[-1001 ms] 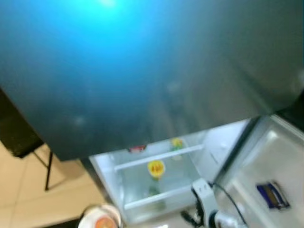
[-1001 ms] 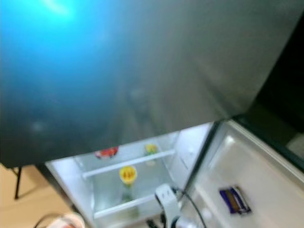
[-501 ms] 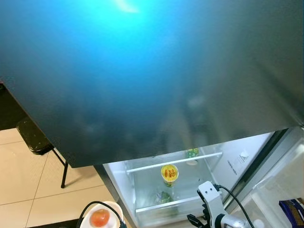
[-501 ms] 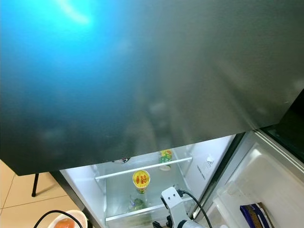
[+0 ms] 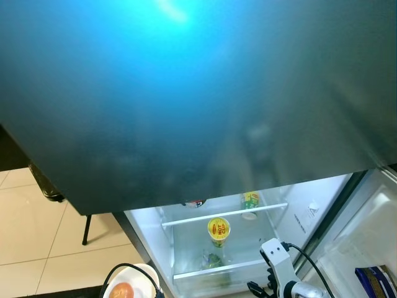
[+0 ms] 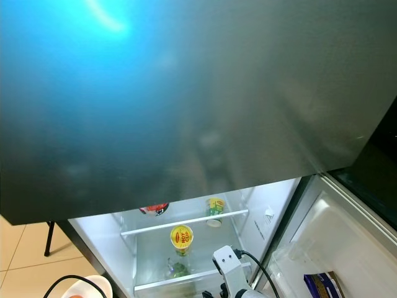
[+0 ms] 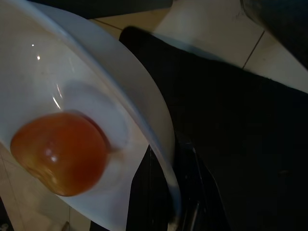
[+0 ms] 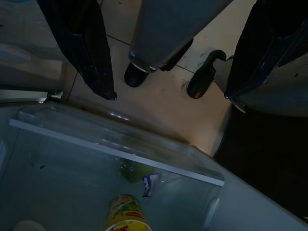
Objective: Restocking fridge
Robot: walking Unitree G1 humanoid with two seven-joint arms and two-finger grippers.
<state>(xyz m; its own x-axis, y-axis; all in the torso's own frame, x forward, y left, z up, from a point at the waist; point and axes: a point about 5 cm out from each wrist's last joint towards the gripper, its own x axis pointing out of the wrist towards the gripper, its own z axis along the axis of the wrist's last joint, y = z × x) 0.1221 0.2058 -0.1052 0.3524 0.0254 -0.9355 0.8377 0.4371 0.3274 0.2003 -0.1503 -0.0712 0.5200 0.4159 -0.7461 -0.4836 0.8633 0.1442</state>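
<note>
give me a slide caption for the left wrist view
White bowl carrying an orange-red tomato, seen from the left wrist above dark matting and beige floor tiles.

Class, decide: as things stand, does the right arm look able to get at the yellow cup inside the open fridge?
Probably yes. The fridge door stands open, the right gripper has open, empty jaws near the compartment, and nothing blocks the yellow cup on its shelf.

Your head cameras look down past the dark upper door into the lit fridge compartment, shared with your right wrist view; your left wrist camera sits close over the white bowl.
</note>
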